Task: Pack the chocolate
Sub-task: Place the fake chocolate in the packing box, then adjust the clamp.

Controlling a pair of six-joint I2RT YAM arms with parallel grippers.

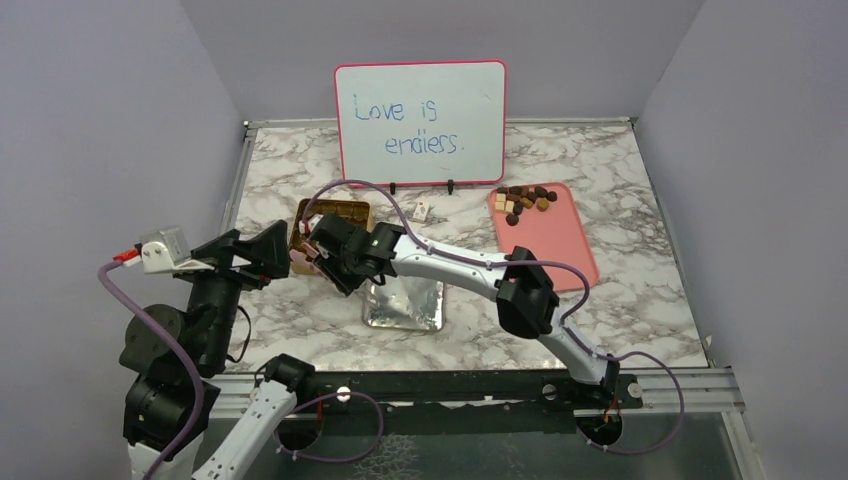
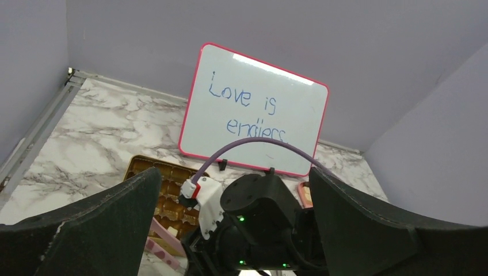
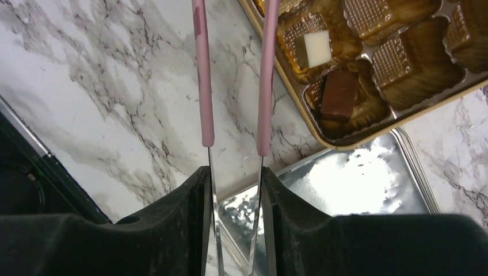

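Several chocolate pieces (image 1: 522, 199), dark brown, lighter brown and cream, lie on the pink tray (image 1: 560, 245) at the back right. The gold tin (image 1: 345, 213) stands left of centre. In the right wrist view the tin (image 3: 403, 63) holds a cream piece (image 3: 316, 49) and a dark brown piece (image 3: 338, 95) in its near cells. My right gripper (image 1: 318, 258) (image 3: 235, 178) is shut on pink-tipped tongs (image 3: 204, 86). The tong tips are apart and empty, beside the tin's near edge. My left gripper (image 1: 268, 250) (image 2: 235, 172) is open and empty, left of the tin.
A silver lid (image 1: 405, 302) lies flat in front of the tin, partly under the right arm. A whiteboard (image 1: 420, 122) stands at the back. A small white card (image 1: 422, 211) lies in front of it. Grey walls close in the left, right and back.
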